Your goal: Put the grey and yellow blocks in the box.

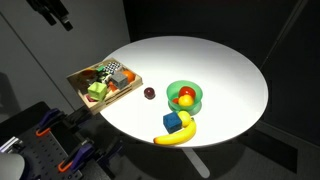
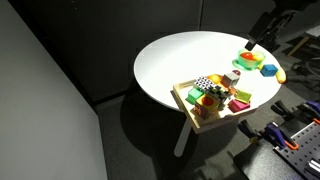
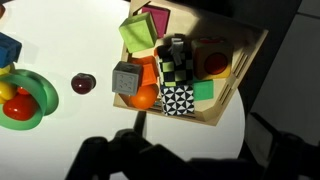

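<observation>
The gripper hangs released and empty, high above the box. In the wrist view the grey block and yellow-green block already sit in the tray's left end. Both look light, rigid and flat-sided, so I'd pinch opposite faces.

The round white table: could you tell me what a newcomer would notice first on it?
Probably the wooden box at the table's edge, crammed with colourful toys and a black-and-white checkered piece. Next, the green bowl near the middle, with a blue cube and a yellow banana beside it.
</observation>
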Controlling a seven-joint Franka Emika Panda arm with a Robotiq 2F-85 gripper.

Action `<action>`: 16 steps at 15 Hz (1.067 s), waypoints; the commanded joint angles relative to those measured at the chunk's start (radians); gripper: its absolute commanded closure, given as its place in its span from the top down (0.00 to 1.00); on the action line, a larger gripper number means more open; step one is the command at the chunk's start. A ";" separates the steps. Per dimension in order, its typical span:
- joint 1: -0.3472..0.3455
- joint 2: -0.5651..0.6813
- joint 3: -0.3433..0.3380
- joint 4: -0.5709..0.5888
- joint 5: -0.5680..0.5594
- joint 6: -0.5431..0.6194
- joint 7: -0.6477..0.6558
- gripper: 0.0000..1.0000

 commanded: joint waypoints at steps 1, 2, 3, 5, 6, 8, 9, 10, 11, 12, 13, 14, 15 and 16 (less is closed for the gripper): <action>0.020 -0.036 -0.007 0.039 0.048 -0.114 0.021 1.00; 0.021 -0.042 -0.007 0.047 0.058 -0.138 0.022 1.00; 0.019 -0.049 -0.004 0.053 0.065 -0.161 0.026 1.00; 0.015 -0.059 0.001 0.068 0.075 -0.205 0.034 1.00; 0.012 -0.062 0.004 0.074 0.077 -0.220 0.041 1.00; 0.008 -0.070 0.009 0.086 0.082 -0.255 0.057 1.00; 0.006 -0.071 0.010 0.093 0.085 -0.275 0.067 1.00; 0.004 -0.072 0.012 0.100 0.087 -0.294 0.079 1.00; 0.001 -0.072 0.015 0.107 0.090 -0.316 0.090 1.00; -0.002 -0.071 0.018 0.114 0.091 -0.336 0.104 1.00; -0.005 -0.070 0.020 0.121 0.090 -0.359 0.117 1.00; -0.007 -0.069 0.020 0.127 0.090 -0.378 0.129 1.00; -0.009 -0.068 0.022 0.133 0.090 -0.397 0.139 1.00; -0.012 -0.066 0.024 0.139 0.087 -0.419 0.150 1.00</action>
